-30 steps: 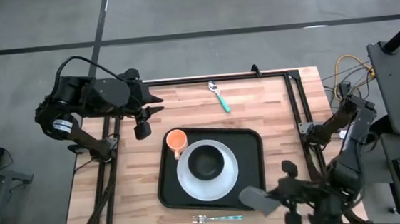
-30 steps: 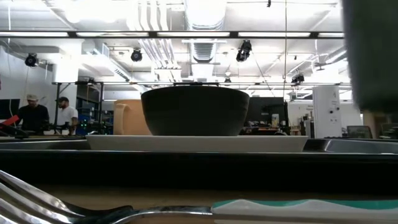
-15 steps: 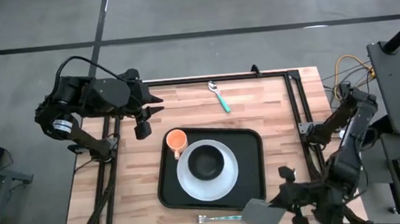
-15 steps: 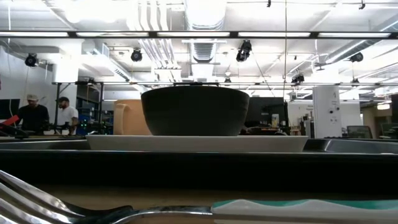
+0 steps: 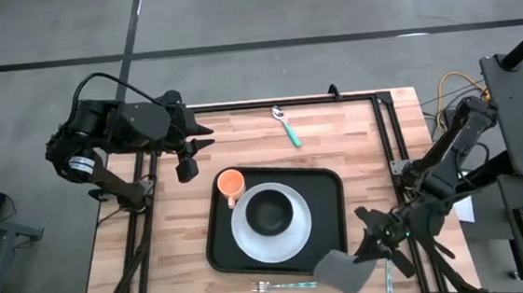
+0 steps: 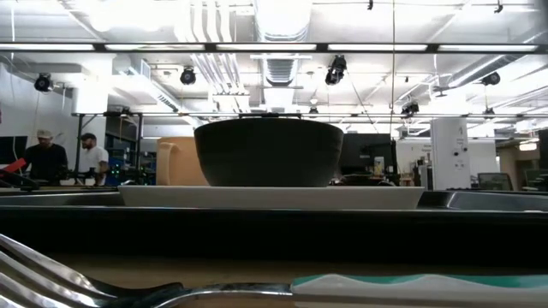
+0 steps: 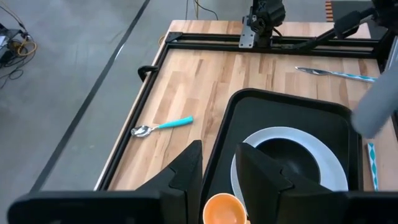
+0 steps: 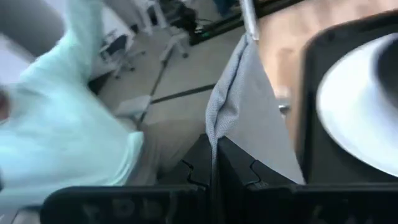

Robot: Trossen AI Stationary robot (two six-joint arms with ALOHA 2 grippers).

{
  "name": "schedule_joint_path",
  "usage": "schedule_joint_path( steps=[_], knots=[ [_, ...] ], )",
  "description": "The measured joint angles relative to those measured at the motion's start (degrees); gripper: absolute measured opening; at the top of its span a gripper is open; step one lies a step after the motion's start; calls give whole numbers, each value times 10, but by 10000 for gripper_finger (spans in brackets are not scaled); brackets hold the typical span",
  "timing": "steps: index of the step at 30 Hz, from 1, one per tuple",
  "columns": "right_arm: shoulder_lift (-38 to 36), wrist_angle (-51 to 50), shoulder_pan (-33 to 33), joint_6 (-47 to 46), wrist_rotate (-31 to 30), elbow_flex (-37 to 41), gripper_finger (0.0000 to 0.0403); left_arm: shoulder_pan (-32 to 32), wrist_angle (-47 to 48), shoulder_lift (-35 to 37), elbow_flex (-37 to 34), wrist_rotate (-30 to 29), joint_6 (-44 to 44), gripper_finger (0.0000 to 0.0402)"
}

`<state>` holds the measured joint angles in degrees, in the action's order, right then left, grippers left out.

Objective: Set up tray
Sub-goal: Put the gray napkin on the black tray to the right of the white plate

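Nearest me, at the bottom of the high view, I have the fork (image 5: pixel 284 284) lying on the table just below the tray (image 5: pixel 326 193). Lower right, my right gripper (image 5: pixel 368 249) is pressed together on a corner of the grey napkin (image 5: pixel 340 270), which hangs beside the tray's lower right corner.

The tray sits mid-frame, carrying the white plate (image 5: pixel 250 242) with the dark bowl (image 5: pixel 269 211) on it and the orange cup (image 5: pixel 231 182) at its upper left corner.

Farther up, the spoon (image 5: pixel 286 126) lies alone near the top edge, and my left gripper (image 5: pixel 197 139) waits at upper left, fingers (image 7: pixel 186 168) slightly spread and holding nothing.

My worry is the napkin: held only by a corner, it could slip out, drape over the fork, or catch the tray rim and nudge it if I swing too low.
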<state>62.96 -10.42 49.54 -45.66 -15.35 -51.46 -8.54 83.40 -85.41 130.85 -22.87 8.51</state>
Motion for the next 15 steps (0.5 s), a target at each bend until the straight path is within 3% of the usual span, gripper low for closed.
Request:
schedule_joint_path(
  steps=[3,15],
  knots=[
    [14,57,0,30,39,-1,8,0,0,0,0,0,0,79],
    [85,75,-62,60,169,5,8,0,0,0,0,0,0,79]
  ],
)
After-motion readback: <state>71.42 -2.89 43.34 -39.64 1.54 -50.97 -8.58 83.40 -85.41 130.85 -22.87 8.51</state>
